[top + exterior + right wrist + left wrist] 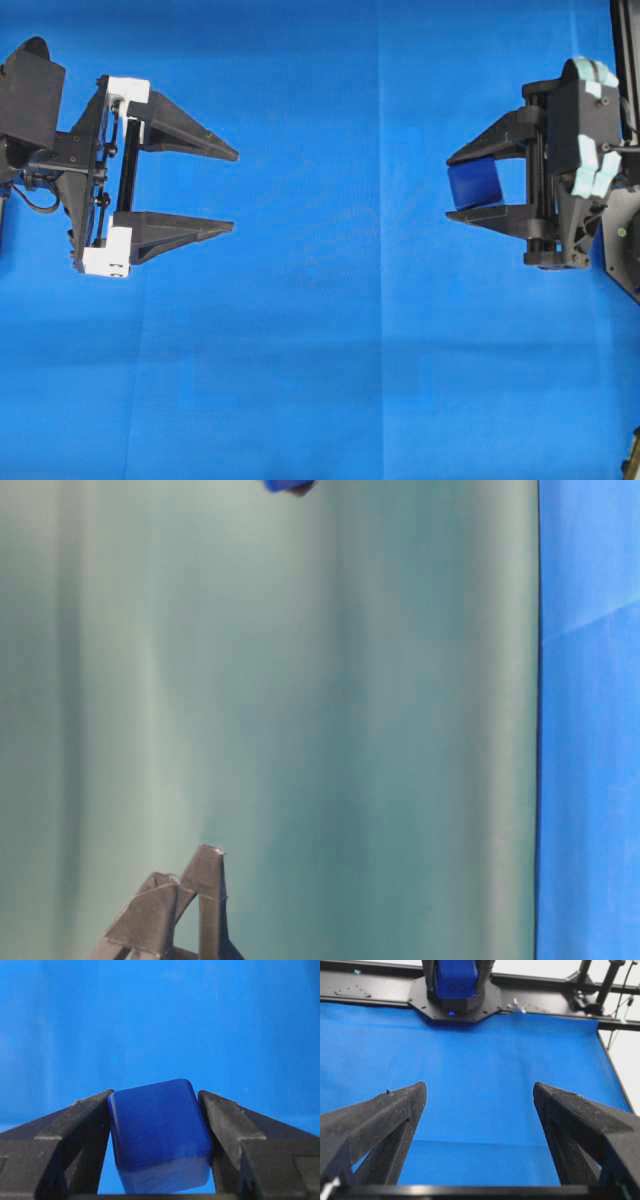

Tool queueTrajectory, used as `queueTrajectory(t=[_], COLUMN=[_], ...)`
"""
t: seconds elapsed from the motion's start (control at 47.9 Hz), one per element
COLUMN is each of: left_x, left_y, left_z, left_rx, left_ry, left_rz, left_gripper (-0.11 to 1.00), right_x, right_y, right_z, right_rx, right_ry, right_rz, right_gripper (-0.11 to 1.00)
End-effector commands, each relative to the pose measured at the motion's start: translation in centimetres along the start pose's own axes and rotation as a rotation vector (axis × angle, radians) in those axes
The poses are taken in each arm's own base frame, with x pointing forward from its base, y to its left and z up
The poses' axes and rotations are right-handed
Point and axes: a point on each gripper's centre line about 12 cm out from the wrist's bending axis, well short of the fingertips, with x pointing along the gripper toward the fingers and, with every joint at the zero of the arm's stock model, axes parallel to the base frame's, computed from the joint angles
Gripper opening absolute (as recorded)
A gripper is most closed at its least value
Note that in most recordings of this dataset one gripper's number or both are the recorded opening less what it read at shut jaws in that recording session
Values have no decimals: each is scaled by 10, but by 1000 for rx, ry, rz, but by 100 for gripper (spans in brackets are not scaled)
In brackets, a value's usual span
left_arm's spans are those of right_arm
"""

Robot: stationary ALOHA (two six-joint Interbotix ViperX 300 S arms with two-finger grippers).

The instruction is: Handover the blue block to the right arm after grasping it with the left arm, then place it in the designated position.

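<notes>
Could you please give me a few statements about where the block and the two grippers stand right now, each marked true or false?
1. The blue block sits between the fingers of the right gripper. True.
2. The left gripper is shut on the block. False: it is open and empty.
3. The block lies on the cloth. False: it is held in the gripper.
4. The two grippers are apart. True.

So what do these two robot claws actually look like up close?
Both are black, each with two tapered, wedge-shaped fingers. The left gripper has white brackets at the base of its fingers and a thin black cable looping behind. The right gripper is all black, with pale mint patches on its wrist.
</notes>
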Motion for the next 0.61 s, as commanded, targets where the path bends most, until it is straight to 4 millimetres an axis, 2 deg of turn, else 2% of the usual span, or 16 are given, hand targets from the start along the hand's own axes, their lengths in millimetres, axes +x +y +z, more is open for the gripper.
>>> queueTrajectory(t=[0.0, 0.585], left_x=[0, 0], left_y=[-2, -2], left_z=[10, 11], left_rx=[-1, -1], left_ry=[-30, -32], left_rz=[-7, -8], left_gripper=[91, 91], right_x=[-2, 3], right_y=[2, 4], right_z=[4, 6], right_rx=[2, -3], right_ry=[-8, -31], right_rz=[6, 17], right_gripper=[41, 40])
